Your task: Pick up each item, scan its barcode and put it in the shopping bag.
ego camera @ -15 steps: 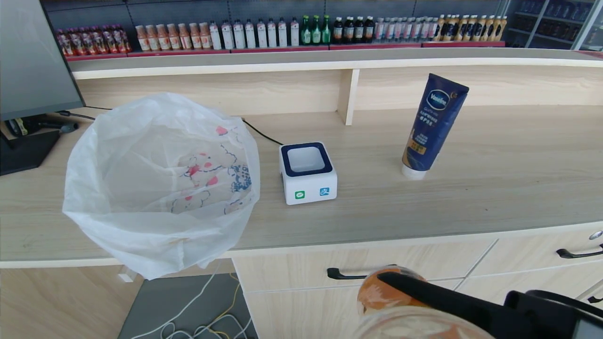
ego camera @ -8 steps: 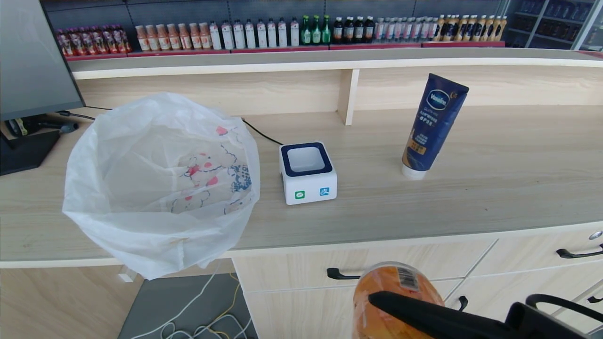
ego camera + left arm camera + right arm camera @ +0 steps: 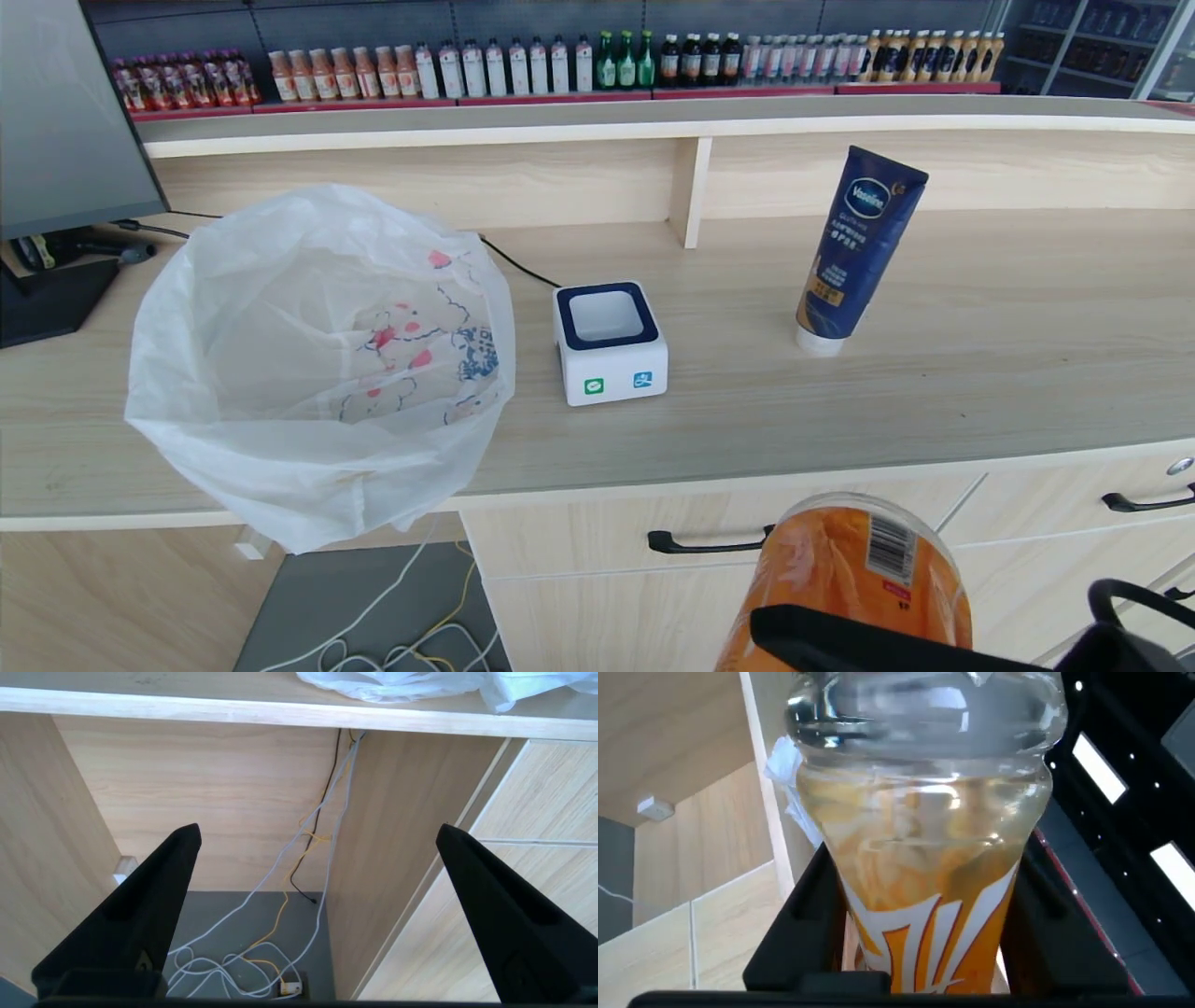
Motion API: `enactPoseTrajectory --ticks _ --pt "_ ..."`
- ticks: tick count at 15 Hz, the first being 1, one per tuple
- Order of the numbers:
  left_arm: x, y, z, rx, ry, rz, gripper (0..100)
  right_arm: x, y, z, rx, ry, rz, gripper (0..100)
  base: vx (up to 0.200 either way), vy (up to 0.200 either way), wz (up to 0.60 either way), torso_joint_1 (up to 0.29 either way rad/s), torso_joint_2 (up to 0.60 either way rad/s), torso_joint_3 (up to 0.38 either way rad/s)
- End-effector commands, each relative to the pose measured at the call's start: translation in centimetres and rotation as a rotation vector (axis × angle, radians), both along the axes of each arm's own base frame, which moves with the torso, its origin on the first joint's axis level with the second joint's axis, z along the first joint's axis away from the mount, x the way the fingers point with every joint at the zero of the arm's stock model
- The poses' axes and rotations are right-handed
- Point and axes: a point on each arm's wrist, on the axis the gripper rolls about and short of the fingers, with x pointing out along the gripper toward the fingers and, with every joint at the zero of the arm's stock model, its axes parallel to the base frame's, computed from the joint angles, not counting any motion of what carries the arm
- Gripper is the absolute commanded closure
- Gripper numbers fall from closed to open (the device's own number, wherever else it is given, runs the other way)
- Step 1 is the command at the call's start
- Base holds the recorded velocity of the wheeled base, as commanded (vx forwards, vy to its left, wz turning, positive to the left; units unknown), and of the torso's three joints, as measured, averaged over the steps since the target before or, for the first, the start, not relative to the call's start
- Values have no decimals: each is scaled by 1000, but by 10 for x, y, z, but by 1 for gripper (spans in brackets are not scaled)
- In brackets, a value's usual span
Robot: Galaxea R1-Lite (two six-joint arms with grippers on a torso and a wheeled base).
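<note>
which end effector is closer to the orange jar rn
Right. The right end effector is shut on the orange jar, in front of the drawers. The left end effector is open in front of the counter, short of the shopping bag.

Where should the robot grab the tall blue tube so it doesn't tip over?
Probably around the middle of the blue tube, coming level from the front with a finger on each side. It stands on its small white cap and leans slightly, so a push near the top could topple it.
</note>
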Motion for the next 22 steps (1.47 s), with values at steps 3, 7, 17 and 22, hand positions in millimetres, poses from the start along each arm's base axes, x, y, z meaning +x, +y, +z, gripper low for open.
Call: enactPoseTrajectory --ticks 3,7,17,22 --pt "0 0 0 0 0 -2 0 0 5 6 -9 -85 -7 100 0 0 0 0 0 0" --pt "0 0 0 0 0 0 0 -1 16 8 -36 -158 -9 100 0 0 0 0 0 0" --pt "0 0 0 0 0 0 0 -6 47 10 -101 -342 -15 100 0 0 0 0 0 0" --pt "0 0 0 0 0 -2 0 -6 45 16 -62 -421 -49 100 0 0 0 0 0 0"
